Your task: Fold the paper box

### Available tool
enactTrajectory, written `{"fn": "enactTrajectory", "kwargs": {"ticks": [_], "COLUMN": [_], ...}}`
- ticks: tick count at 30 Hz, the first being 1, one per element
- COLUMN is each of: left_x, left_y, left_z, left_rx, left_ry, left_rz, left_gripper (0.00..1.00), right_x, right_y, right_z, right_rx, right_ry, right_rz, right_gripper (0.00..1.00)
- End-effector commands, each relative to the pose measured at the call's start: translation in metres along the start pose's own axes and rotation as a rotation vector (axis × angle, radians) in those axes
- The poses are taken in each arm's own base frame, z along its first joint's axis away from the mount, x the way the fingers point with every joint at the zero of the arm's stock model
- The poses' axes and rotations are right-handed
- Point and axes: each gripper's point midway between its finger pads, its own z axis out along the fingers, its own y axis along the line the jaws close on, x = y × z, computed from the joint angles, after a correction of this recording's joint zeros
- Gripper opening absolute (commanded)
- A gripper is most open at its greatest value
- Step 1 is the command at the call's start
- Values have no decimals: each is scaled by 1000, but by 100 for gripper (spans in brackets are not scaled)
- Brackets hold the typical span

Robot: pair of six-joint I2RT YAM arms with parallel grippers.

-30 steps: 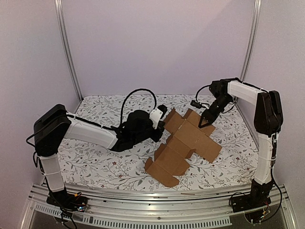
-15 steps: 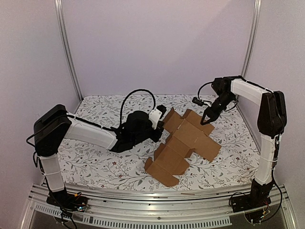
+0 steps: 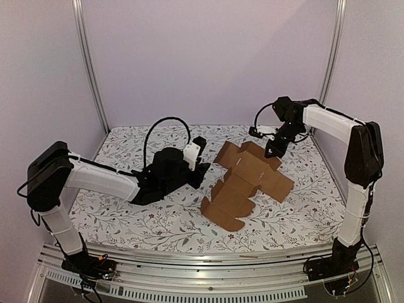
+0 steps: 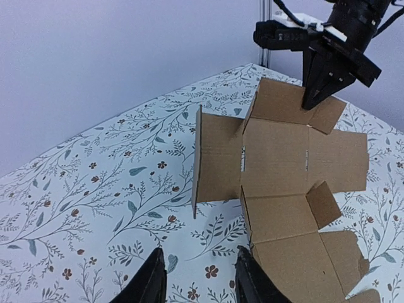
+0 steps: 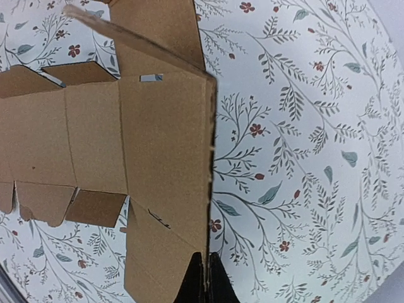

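Right gripper (image 3: 273,150) is pinched tight on the far flap edge of the paper box (image 3: 249,180), thin cardboard clamped btwn its tips. Wrist view shows the sheet's edge running straight into the closed fingers (image 5: 203,278). Far part of the box looks tilted up off the cloth. The rest is mostly flat & unfolded, w/ a side flap standing upright on its left. Box sits centre-right on the floral cloth (image 3: 126,214). Left gripper (image 3: 201,169) is to the box's left, near it but not touching, raised well over the cloth. Its fingers (image 4: 154,284) are partly apart w/ nothing btwn them, pointing toward the upright flap.
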Motion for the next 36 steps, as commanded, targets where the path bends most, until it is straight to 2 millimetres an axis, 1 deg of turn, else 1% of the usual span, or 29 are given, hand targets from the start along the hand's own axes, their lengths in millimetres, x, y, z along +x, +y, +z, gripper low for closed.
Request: {"fn": "enactTrajectory", "kwargs": {"ticks": [1,4,5,7,8,9,10,12,14,15,18,20,27,31,36], "left_x": [-4,19,28,44,52,59,65,72,78,78,87,88,81,81,85], "left_y": [29,51,61,76,79,81,81,78,66,59,43,37,25,20,17], "left_z": [-33,-42,-42,-41,-38,-34,-29,-20,-9,-3,12,17,32,41,50], "left_rx": [-54,-101,-124,-154,-152,-145,-133,-101,-32,7,83,111,169,190,190], "left_ry": [-22,16,32,72,90,108,123,127,137,138,156,139,108,121,138], "left_rz": [-124,-182,-203,-245,-263,-274,-278,-267,-237,-225,-202,-199,-181,-161,-152], "left_gripper": [38,39,39,40,41,41,41,42,42,43,44,45,45,46,46], "right_x": [-51,-78,-83,-99,-108,-113,-118,-122,-125,-127,-128,-124,-114,-110,-103], "right_y": [-8,-4,-1,4,6,10,16,25,32,35,46,51,59,63,70], "right_z": [-28,-35,-33,-35,-37,-34,-31,-22,-14,-8,6,13,25,32,44], "right_rx": [399,572,614,695,728,744,753,781,819,834,867,892,938,951,950], "right_ry": [-32,-72,-84,-114,-140,-147,-166,-186,-195,-201,-215,-222,-247,-256,-263], "right_rz": [-295,-430,-460,-536,-559,-594,-620,-691,-747,-767,-828,-851,-891,-904,-924], "right_gripper": [0,0,0,0,0,0,0,0,0,0,0,0,0,0,0]}}
